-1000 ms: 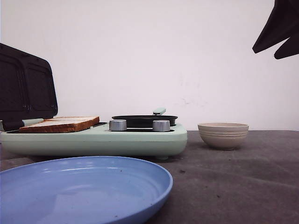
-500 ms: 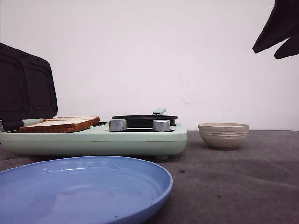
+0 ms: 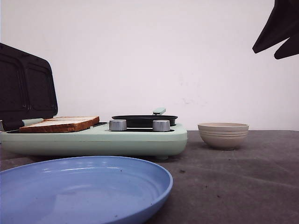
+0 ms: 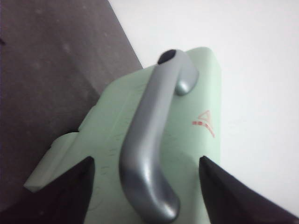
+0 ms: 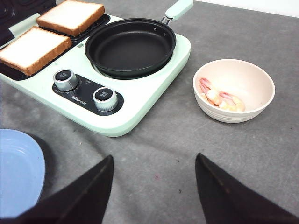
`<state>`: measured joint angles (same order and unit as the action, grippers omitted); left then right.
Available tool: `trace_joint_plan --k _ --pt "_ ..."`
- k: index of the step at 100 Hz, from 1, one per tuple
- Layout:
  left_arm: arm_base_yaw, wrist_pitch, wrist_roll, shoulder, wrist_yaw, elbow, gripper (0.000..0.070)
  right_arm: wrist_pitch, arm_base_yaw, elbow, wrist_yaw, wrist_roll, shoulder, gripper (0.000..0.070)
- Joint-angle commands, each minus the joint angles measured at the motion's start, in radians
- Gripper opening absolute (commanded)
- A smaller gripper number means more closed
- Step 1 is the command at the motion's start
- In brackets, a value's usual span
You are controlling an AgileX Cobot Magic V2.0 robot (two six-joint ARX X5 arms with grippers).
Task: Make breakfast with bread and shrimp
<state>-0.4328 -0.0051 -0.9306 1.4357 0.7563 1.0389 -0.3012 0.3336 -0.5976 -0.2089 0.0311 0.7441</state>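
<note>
Two slices of bread (image 5: 70, 16) (image 5: 32, 49) lie side by side on the dark sandwich plate of the mint-green breakfast maker (image 5: 140, 102); the front view shows them edge-on (image 3: 60, 124). Pink shrimp (image 5: 219, 97) lie in a beige bowl (image 5: 254, 79) to the right of the maker. My right gripper (image 5: 154, 157) hangs open high above the table in front of the bowl, holding nothing, and shows at the top right of the front view (image 3: 265, 53). My left gripper (image 4: 145, 158) is open, its fingers either side of the silver handle (image 4: 154, 116) on the raised lid (image 4: 196, 93).
An empty black pan (image 5: 131, 46) sits on the maker's right half, with two silver knobs (image 5: 105, 95) in front of it. A blue plate (image 3: 84, 186) lies nearest the front edge. The raised lid (image 3: 28, 88) stands at the far left.
</note>
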Motion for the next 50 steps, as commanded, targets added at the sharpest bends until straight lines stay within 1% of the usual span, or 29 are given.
trace_joint_plan --k 1,3,6,12,13,15,27,37,50 --pt "0.002 0.009 0.003 0.026 -0.004 0.018 0.0232 0.009 0.003 -0.010 0.000 0.010 0.006 0.0337" --pt "0.003 0.010 0.003 0.027 -0.004 0.018 0.0205 0.009 0.003 -0.010 0.000 0.010 0.006 0.0337" --pt "0.006 0.013 0.003 0.031 -0.004 0.018 0.0140 0.008 0.003 -0.010 0.000 0.010 0.006 0.0337" --pt "0.011 0.022 0.003 0.036 -0.004 0.018 0.0047 0.008 0.003 -0.010 0.000 0.010 0.006 0.0337" --pt "0.013 0.024 0.004 0.037 -0.004 0.018 0.0022 0.008 0.003 -0.010 0.000 0.010 0.006 0.0337" --pt "0.015 0.026 0.005 0.037 -0.004 0.018 0.0001 0.008 0.003 -0.010 0.000 0.010 0.006 0.0337" --pt "0.037 0.027 0.016 0.037 -0.028 0.018 0.0004 0.008 0.003 -0.010 0.000 0.010 0.006 0.0337" --pt "0.066 0.028 0.049 0.037 -0.038 0.018 0.0004 0.008 0.003 -0.010 0.000 0.010 0.006 0.0337" --pt "0.118 0.027 0.076 0.037 -0.071 0.018 0.0004 0.009 0.003 -0.010 0.000 0.010 0.006 0.0337"
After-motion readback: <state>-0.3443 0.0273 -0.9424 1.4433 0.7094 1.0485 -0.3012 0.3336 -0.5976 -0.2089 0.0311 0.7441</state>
